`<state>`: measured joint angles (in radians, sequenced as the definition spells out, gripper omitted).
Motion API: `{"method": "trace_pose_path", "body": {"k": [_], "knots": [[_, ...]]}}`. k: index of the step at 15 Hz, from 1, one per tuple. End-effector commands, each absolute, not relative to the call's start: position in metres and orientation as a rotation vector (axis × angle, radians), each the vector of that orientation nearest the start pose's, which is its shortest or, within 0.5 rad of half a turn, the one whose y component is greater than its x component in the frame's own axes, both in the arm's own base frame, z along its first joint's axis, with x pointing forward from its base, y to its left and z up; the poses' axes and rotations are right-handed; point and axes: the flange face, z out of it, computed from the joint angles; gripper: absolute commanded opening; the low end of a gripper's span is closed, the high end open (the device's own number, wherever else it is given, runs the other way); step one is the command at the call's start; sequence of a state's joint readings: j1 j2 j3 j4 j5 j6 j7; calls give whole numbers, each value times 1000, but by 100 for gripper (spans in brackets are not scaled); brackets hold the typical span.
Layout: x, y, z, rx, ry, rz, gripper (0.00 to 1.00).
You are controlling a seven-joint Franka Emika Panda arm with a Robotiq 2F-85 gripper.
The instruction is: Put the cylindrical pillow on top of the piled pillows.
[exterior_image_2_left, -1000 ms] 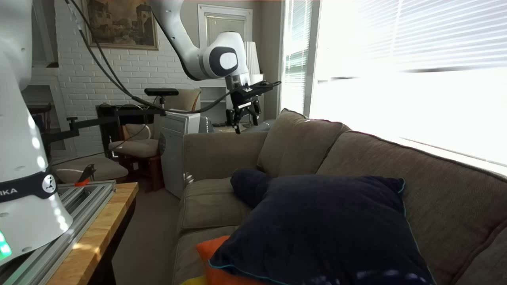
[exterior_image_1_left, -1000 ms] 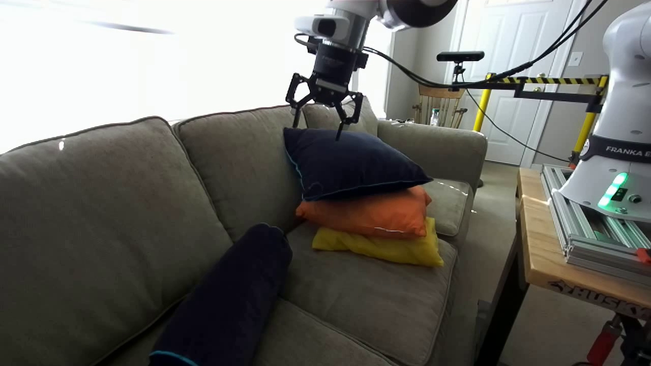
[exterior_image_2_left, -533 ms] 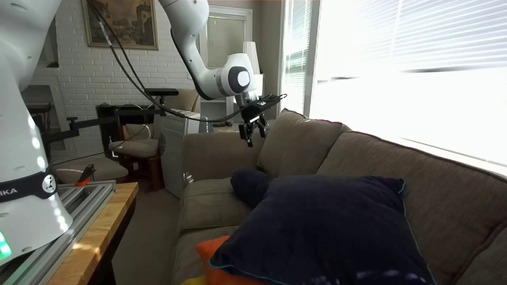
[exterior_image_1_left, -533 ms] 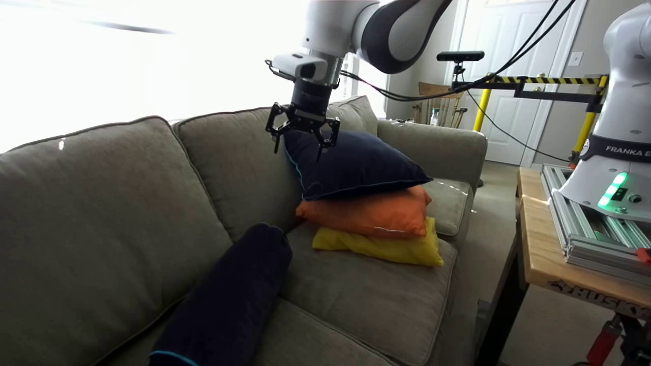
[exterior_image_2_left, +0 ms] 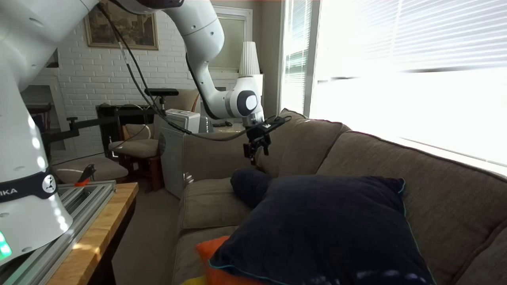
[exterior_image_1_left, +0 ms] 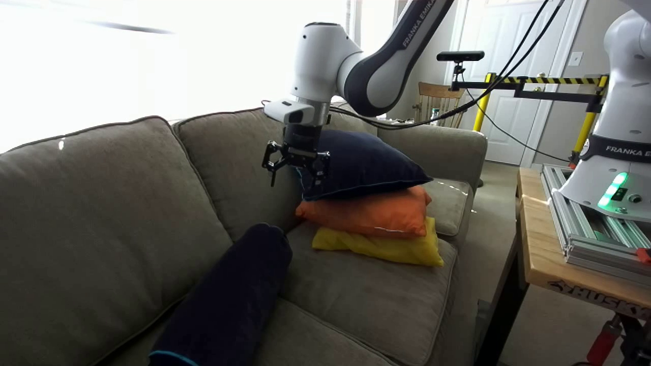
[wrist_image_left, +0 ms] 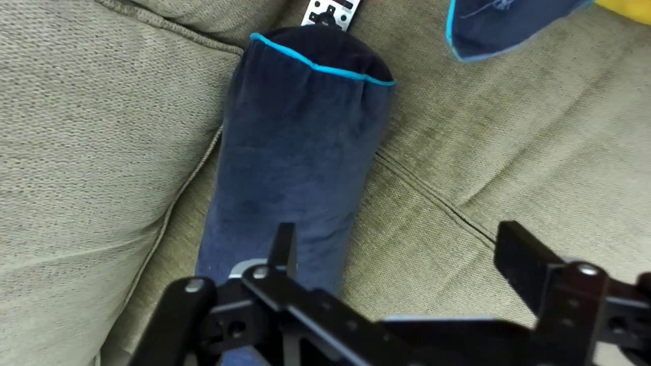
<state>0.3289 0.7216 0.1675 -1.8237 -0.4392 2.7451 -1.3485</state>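
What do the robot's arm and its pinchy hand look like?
The arm is white and smoothly rounded, with dark panels, one reading FRANKA EMIKA. Black cables loop beside it. The gripper is black, with two thin, jointed fingers. A green light glows on the arm's white base.

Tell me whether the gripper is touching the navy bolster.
Apart. An exterior view shows it: part of the sofa back cushion is visible between the open gripper and the navy bolster below.

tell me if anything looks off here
In the wrist view, pale threads on the dark navy square fabric pillow may mean fraying; a pale black-marked strip peeking past the navy cylindrical fabric bolster seems to be a misplaced remote control.
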Motion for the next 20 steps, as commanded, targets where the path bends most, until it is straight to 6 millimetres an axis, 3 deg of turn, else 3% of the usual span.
{"method": "trace_pose_path", "body": {"k": [1,7,9,13,20], "knots": [[579,323,156,1395,2608,236,100],[579,324,155,1440,2625,257,100],[581,321,146,1420,2620,212,100],[593,326,121,1340,2642,180,100],[613,354,69,1186,2708,197,100]]}}
